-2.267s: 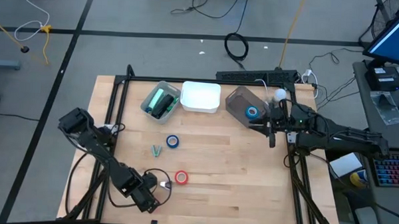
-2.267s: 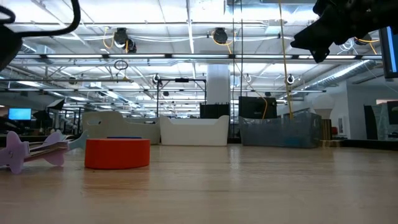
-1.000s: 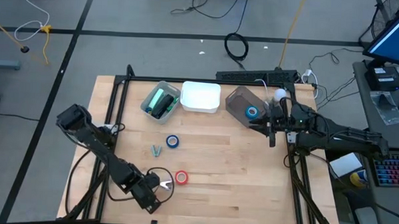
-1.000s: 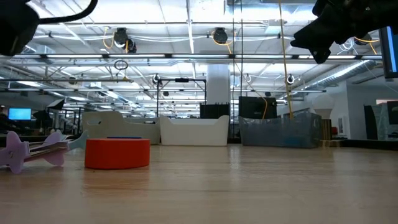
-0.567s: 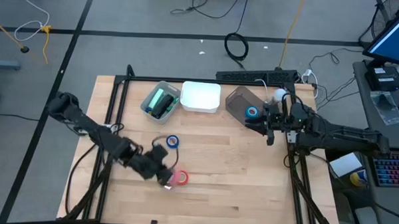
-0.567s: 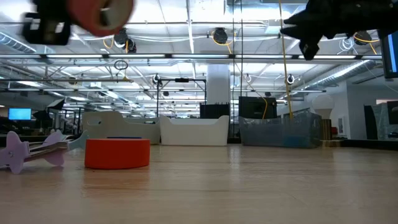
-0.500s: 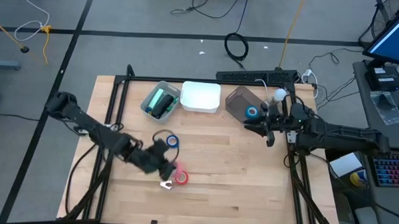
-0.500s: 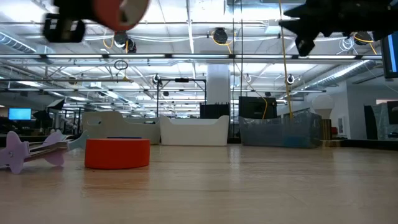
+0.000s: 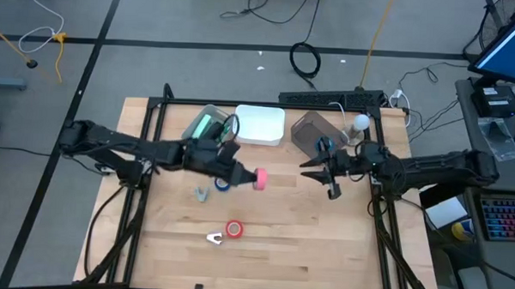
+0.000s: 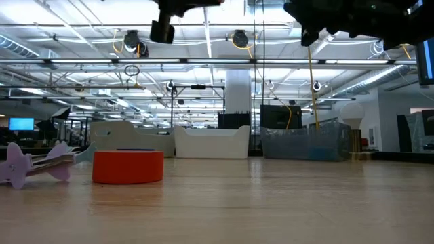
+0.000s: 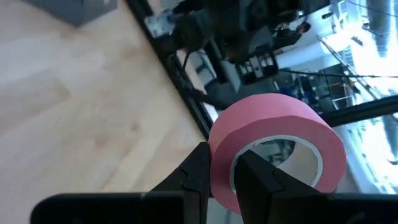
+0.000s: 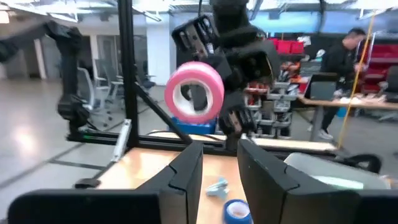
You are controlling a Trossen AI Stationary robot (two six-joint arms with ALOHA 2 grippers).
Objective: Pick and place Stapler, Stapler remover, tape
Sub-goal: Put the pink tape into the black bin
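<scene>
Green items in clear bin (image 9: 204, 130); white tray (image 9: 259, 125) alongside.

A: Floor (image 9: 200, 65) around the desk — grey, crossed by dark seam lines. A black coiled cable (image 9: 305, 58) lies on it past the far edge.

B: Noted. Ceiling (image 10: 203, 41) in the low view — white, exposed trusses and pipes, round fans (image 10: 239, 38) hung from them, strip lights glaring.

A: A white square column (image 10: 238, 91) stands mid-room. Small blue monitor (image 10: 21, 124) glows far off.

B: Right wrist view: a person (image 12: 341, 62) stands at a workbench (image 12: 329, 107) near red bins (image 12: 286, 45).
</scene>
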